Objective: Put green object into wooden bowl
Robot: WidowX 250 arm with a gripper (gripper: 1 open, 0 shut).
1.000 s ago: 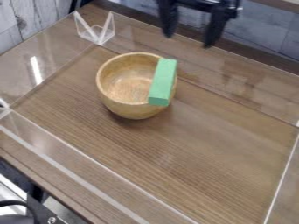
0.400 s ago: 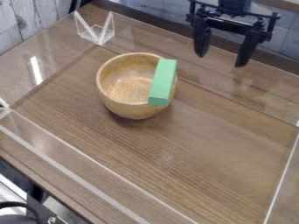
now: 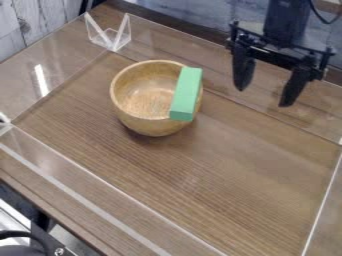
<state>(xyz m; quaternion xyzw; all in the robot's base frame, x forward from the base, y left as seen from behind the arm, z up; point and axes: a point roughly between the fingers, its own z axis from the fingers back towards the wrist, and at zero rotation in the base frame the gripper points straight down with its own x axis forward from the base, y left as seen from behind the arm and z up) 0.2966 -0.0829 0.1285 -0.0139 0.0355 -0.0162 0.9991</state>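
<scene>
Over on the right side of the table [image 3: 201,190], the gripper [image 3: 277,85] hangs with its fingers [image 3: 245,72] spread wide and pointing down, nothing between them. Compared with a second ago it's slid right and dropped lower, so it's now well apart from the action. The green object [image 3: 187,94] hasn't budged: it's lying across the right side of the wooden bowl [image 3: 144,95], resting on the rim. So my read is the block isn't properly in yet, and the arm drifting away from it doesn't help. It'd need to come back left to grab it.
</scene>
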